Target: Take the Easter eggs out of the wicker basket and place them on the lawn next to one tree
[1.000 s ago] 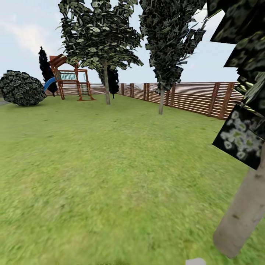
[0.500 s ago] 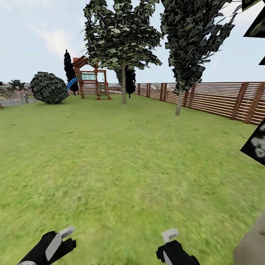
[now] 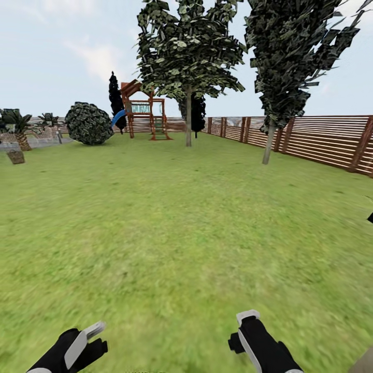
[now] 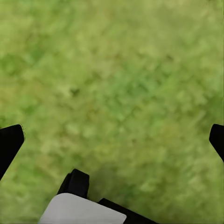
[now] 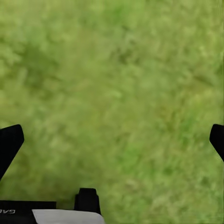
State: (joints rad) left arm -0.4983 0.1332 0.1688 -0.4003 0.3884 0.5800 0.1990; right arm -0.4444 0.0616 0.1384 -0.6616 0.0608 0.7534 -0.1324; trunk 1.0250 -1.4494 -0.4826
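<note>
Two pincers, left pincer (image 3: 96, 331) and right pincer (image 3: 246, 318), hang low over the lawn (image 3: 171, 233), both spread wide with nothing between the fingers. Far ahead a tree (image 3: 188, 122) stands before the fence (image 3: 316, 137), near a play tower (image 3: 145, 111).

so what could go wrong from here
The small grey-brown thing far left may be the wicker basket, but it is too small to tell; driving on could miss it. A pale trunk sits close beside the right gripper, so a turn might clip it. Both sets of jaws are open over the lawn, carrying nothing.
</note>
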